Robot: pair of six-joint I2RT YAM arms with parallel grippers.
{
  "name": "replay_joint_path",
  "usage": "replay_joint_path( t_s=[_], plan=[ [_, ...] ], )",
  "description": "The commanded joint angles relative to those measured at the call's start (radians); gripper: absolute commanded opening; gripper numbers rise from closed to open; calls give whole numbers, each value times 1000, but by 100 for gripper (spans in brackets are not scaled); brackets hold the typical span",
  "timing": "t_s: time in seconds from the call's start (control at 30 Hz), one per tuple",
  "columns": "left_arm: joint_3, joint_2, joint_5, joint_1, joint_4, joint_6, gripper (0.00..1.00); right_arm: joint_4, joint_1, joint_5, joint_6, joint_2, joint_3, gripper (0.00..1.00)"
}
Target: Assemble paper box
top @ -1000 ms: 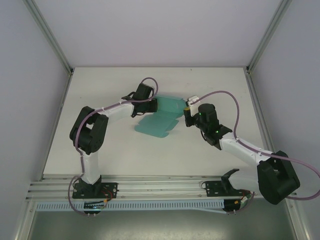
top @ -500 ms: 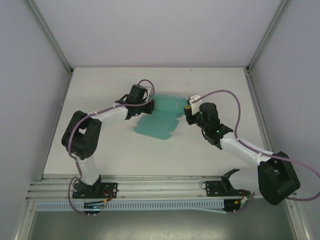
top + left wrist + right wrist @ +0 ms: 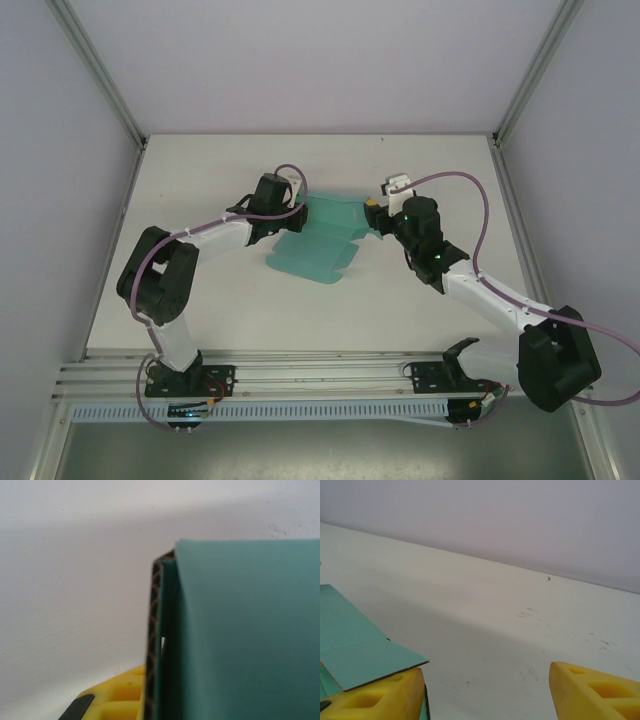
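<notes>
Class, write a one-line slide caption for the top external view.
Left gripper clamps the teal paper box on the table; right gripper stands open at its other side.

Left gripper point(image 3: 159, 645) clamps paper box point(image 3: 240, 630) edge.

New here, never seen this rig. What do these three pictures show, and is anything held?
Two robot arms are bolted at the near edge of a white table, each ending in a two-finger gripper. The wide picture comes from a fixed camera above and behind them; the close-ups come from cameras on the wrists. On the table lies the paper box, teal card, partly folded. The left gripper is shut on its edge. The right gripper is open, its yellow fingers apart, a card corner lying over one.
</notes>
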Motion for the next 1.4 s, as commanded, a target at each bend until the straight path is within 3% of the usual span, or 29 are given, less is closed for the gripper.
replay_joint_path(
  t_s=[0.0,0.3,0.8,1.07,1.37],
  plan=[
    [3,-32,-30,-5,19,6,0,-22,-12,66,22,-30,46,68],
    [35,-3,-45,-5,-13,-29,0,-24,-38,-61,69,-83,40,73],
    [27,-21,-23,-5,-2,-45,0,-102,-37,-267,82,112,116,77],
    [30,-32,34,-5,28,-52,0,-13,-33,-384,145,207,83,78],
    [22,-61,34,-5,54,-53,0,26,-24,-379,187,341,144,77]
  ],
)
